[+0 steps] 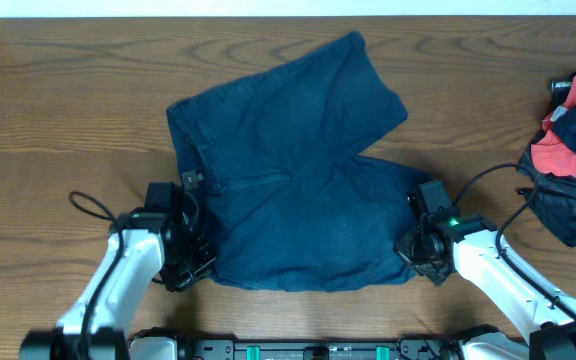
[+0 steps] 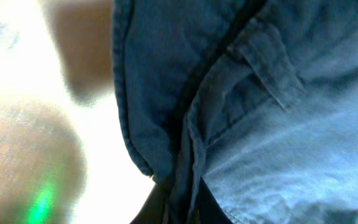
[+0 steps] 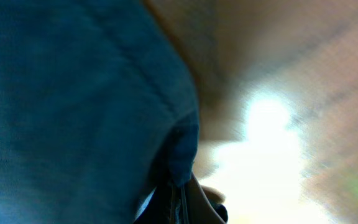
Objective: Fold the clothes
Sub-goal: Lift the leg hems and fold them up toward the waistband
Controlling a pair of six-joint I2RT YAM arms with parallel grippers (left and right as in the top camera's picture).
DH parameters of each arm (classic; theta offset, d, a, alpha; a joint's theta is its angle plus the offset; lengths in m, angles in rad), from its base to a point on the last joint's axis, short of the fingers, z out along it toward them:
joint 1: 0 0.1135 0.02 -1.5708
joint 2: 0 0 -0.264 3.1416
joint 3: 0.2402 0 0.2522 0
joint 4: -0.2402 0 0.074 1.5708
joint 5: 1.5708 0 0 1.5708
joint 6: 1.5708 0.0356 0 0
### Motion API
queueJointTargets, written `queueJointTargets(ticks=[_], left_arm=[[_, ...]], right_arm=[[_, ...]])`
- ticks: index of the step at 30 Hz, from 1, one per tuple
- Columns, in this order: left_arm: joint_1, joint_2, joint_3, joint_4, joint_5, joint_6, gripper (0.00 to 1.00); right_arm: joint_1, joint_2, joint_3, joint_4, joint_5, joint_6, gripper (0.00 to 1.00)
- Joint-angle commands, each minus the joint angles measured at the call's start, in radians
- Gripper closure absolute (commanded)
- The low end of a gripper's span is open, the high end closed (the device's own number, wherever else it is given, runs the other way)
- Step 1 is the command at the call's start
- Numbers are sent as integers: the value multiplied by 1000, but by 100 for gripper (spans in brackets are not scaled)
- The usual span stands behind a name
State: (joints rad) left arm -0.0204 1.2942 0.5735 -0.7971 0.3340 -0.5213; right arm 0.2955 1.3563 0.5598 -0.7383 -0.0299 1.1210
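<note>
The dark navy shorts (image 1: 288, 170) lie spread on the wooden table, one leg pointing to the far right, the other toward my right gripper. My left gripper (image 1: 190, 262) is shut on the shorts' near left corner by the waistband; the left wrist view shows the fabric (image 2: 241, 112) pinched between the fingers (image 2: 179, 208). My right gripper (image 1: 418, 252) is shut on the near right hem corner; the right wrist view shows the hem (image 3: 104, 112) clamped between the fingers (image 3: 180, 202).
A pile of other clothes, red and dark (image 1: 573, 150), lies at the right edge of the table. A black cable (image 1: 93, 208) loops left of the left arm. Bare wood surrounds the shorts.
</note>
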Motion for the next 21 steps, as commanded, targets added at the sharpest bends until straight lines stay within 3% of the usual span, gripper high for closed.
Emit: queueJointTargets(ticks=[1,7,14,21], left_arm=[[2,-75,-7,-27,-2,-39,94],[2,-156,-7,-16,-14,-37,94],[2,-158,-7,6,-13,-38,94],[1,-159,-7,24,-12,-38,94]], right_arm=[[-9,-3,-13,-49,6,32,99],[-9,-11,-13,-28,29,17,99],[-9,-68,30,62,49,-28,99],[-9,-130,106,47,140,-66,99]])
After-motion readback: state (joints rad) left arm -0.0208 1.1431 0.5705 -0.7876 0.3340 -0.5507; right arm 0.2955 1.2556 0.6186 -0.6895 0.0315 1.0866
